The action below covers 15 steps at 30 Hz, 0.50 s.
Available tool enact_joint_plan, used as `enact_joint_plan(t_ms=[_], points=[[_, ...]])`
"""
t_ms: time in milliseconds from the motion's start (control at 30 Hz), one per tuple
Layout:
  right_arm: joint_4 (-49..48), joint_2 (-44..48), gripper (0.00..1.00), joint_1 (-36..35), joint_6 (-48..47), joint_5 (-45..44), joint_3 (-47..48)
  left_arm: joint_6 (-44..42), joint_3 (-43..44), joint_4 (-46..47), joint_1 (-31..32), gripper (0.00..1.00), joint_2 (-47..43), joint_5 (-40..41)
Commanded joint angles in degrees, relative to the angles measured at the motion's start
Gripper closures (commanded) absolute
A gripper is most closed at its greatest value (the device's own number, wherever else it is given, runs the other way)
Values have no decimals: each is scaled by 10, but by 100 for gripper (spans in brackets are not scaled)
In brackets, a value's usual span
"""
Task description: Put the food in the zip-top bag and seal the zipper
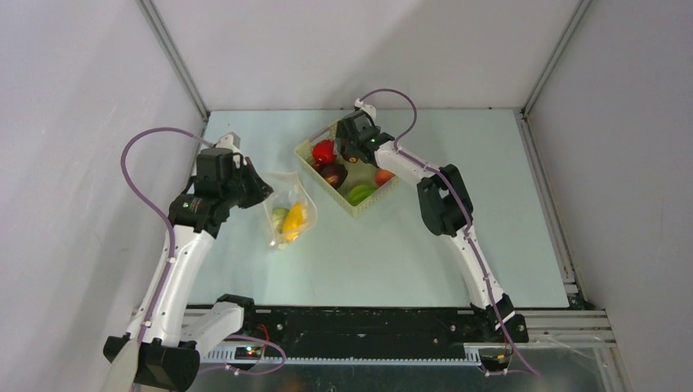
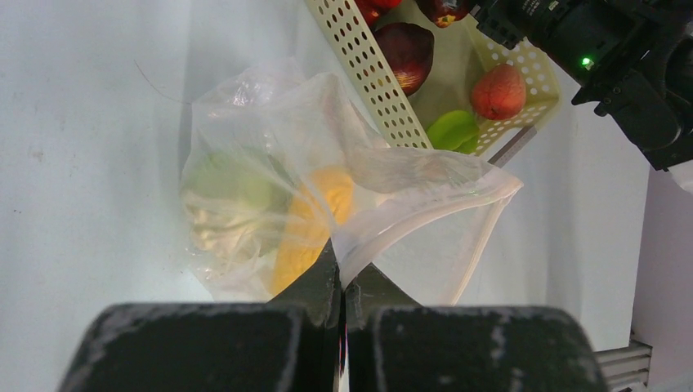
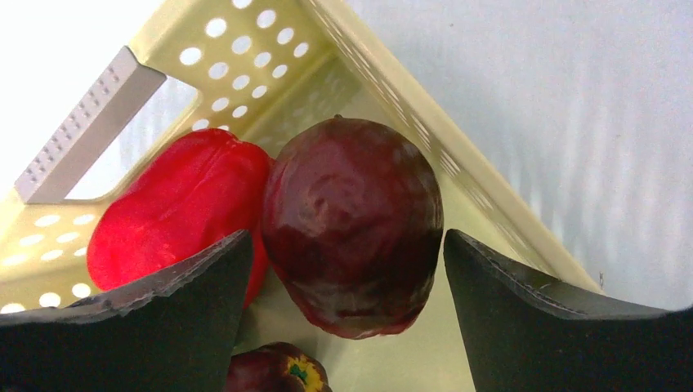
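The clear zip-top bag (image 1: 288, 216) lies left of the basket, with a yellow piece (image 2: 315, 220) and a green piece (image 2: 233, 184) inside. My left gripper (image 2: 343, 273) is shut on the bag's edge and holds its mouth up; the thin zipper strip (image 2: 484, 238) runs along the mouth edge. My right gripper (image 3: 345, 245) is open inside the basket (image 1: 353, 204), its fingers on either side of a dark purple piece (image 3: 351, 220), not touching it. A red piece (image 3: 176, 212) lies beside it. A green piece (image 2: 453, 131) and an orange-red piece (image 2: 498, 91) also lie in the basket.
The pale yellow latticed basket's walls (image 3: 392, 90) stand close around the right gripper. A second dark purple piece (image 3: 274, 371) lies under the gripper. The right arm (image 2: 621, 57) hangs over the basket's far side. Grey walls enclose the table.
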<state>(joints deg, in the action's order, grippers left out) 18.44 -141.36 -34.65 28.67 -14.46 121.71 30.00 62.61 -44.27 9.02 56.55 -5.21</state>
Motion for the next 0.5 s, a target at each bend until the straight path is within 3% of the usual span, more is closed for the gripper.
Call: enact_joint_plan(t_ms=[0,267,467], points=[[19,-9,11,4,20,-14,36,0,5,12,-5,100,-18,-17],[23,-16,23,6,41,-5,37,0,4,14,-5,100,-22,-17],[21,-11,45,7,43,-6,33,0,4,14,-4,100,-23,-18]])
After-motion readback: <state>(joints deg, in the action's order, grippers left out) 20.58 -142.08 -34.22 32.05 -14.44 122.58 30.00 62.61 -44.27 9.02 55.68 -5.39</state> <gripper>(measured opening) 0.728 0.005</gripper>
